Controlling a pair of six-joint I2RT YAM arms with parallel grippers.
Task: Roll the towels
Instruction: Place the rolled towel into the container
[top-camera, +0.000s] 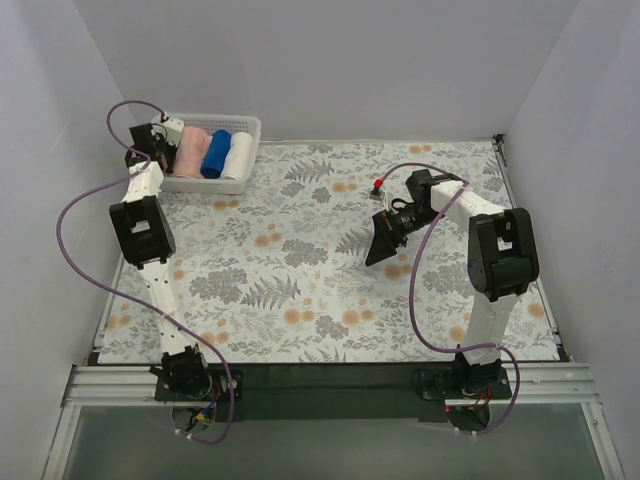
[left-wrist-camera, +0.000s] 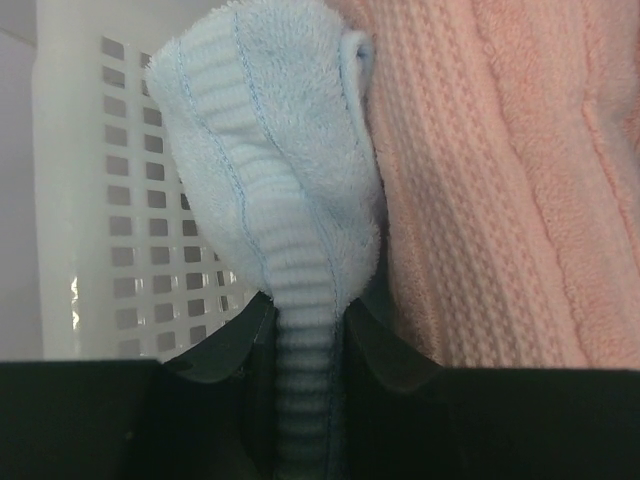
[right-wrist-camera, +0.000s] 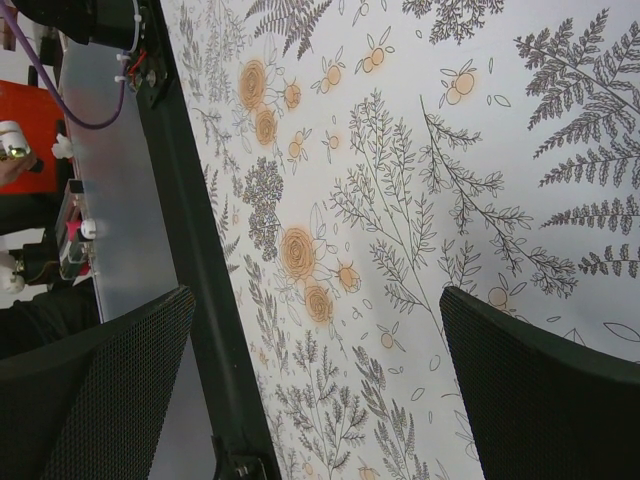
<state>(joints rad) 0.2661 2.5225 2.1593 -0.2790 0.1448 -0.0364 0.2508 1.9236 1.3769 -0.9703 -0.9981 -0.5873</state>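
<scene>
Left gripper (left-wrist-camera: 310, 335) is pinched on the sky-blue towel (left-wrist-camera: 270, 170) in the basket (left-wrist-camera: 100, 200), so I'd open it to release the towel there; right gripper (right-wrist-camera: 315, 335) hangs open.

open floral table (top-camera: 300, 270) between the 2 arms; in the basket (top-camera: 222, 118), lattice wall and pink towel (left-wrist-camera: 500, 180) hem the left gripper (left-wrist-camera: 305, 335).

sky-blue towel (left-wrist-camera: 270, 190) end hidden in left pincer (left-wrist-camera: 308, 335), pink towel (left-wrist-camera: 500, 180) cropped
</scene>
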